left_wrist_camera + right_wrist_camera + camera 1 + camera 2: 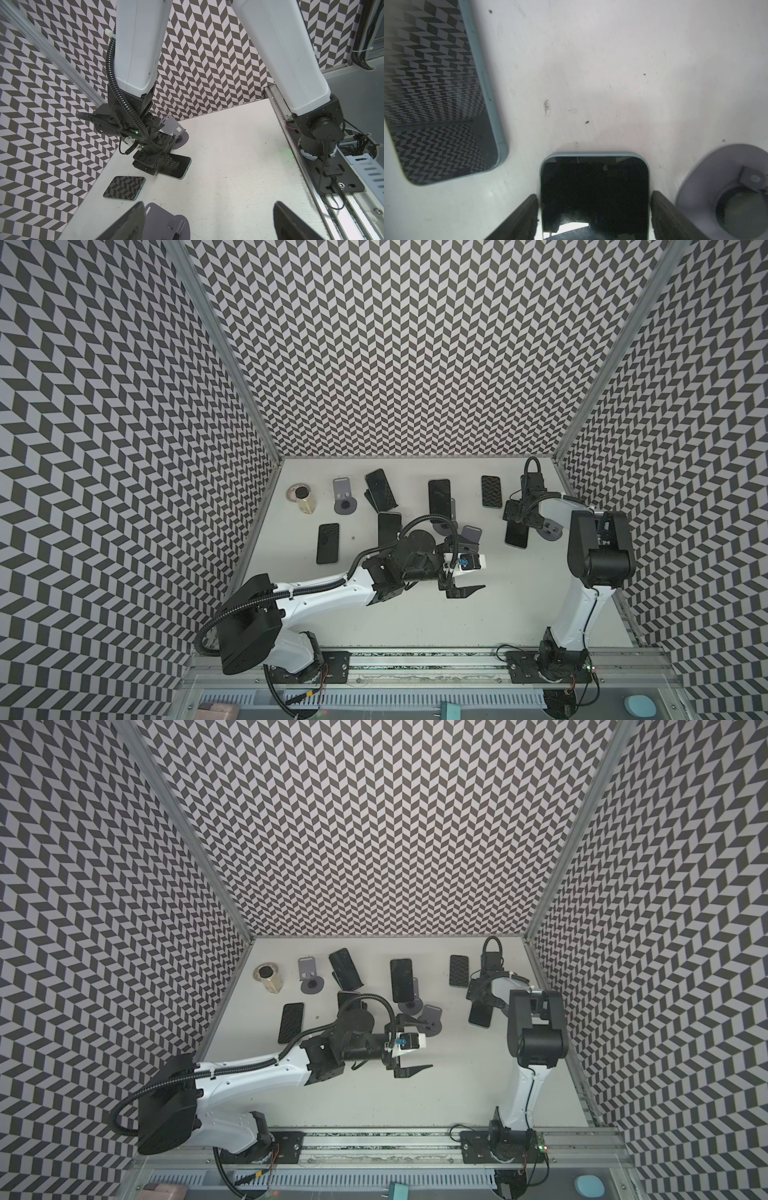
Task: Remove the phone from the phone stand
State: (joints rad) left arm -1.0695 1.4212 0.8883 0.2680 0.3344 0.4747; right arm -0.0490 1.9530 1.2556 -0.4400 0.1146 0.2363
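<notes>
A dark phone [593,187] with a pale blue rim lies flat on the white table, in both top views [516,536] [480,1016]. My right gripper [593,194] straddles its far end, open, with a thin gap between each finger and the phone's edge. From above this gripper [515,519] points down over the phone. The grey phone stand [724,187] right beside it is empty [549,531]. My left gripper [208,207] hangs open over mid-table [467,568], holding nothing, close to another empty grey stand [164,222].
Three more phones lean on stands [439,497] [380,489] [388,526]. Two phones lie flat [491,491] [328,543]. An empty stand [344,497] and a jar [301,497] sit at the back left. Patterned walls close three sides.
</notes>
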